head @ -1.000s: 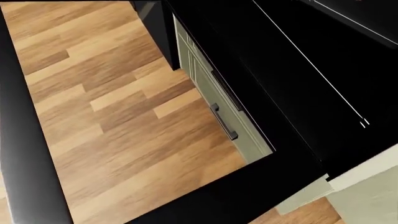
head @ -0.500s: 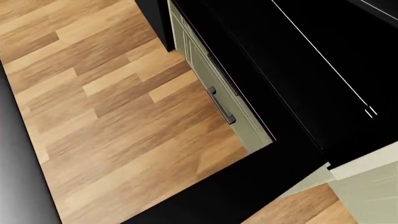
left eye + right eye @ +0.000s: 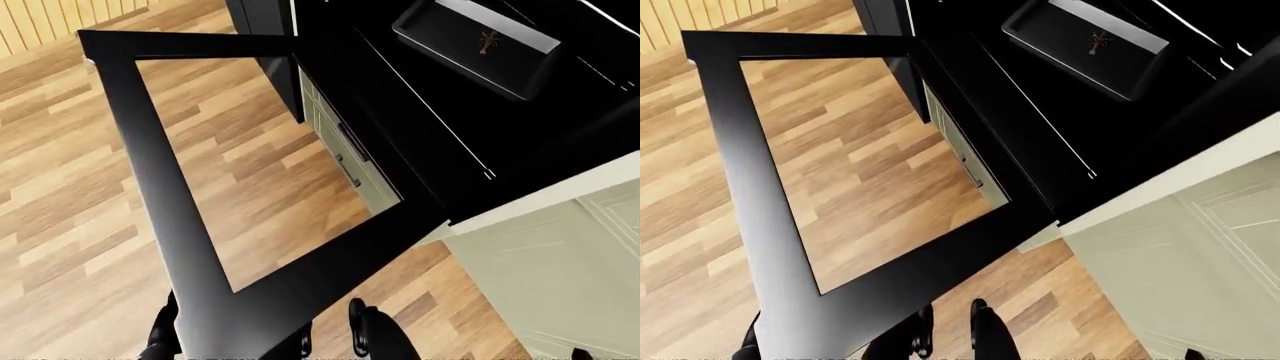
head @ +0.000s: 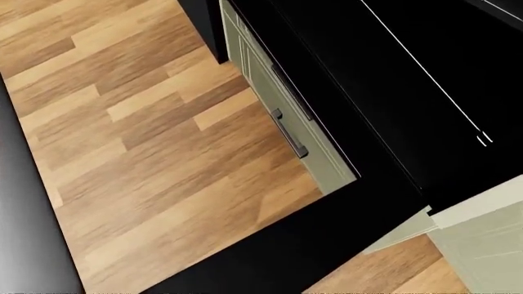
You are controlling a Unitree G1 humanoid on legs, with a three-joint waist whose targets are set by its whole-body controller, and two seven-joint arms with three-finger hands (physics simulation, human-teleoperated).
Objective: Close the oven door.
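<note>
1. The head view looks steeply down from close above the open oven door [image 4: 327, 239], framing only its lower corner, wood floor [image 4: 155, 122] and a drawer handle [image 4: 287, 133].
2. The left-eye view stands farther off, taking in the whole door frame [image 3: 190, 247] and a tray [image 3: 478, 46] inside the oven.
3. The right-eye view shares that scene, the door [image 3: 790, 285] shifted slightly left.

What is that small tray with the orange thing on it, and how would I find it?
Start from the open oven door, the big black frame with a glass pane showing the wood floor. Look to the view's top right, into the dark oven: the black tray there alone carries a small orange lobster-like figure.
</note>
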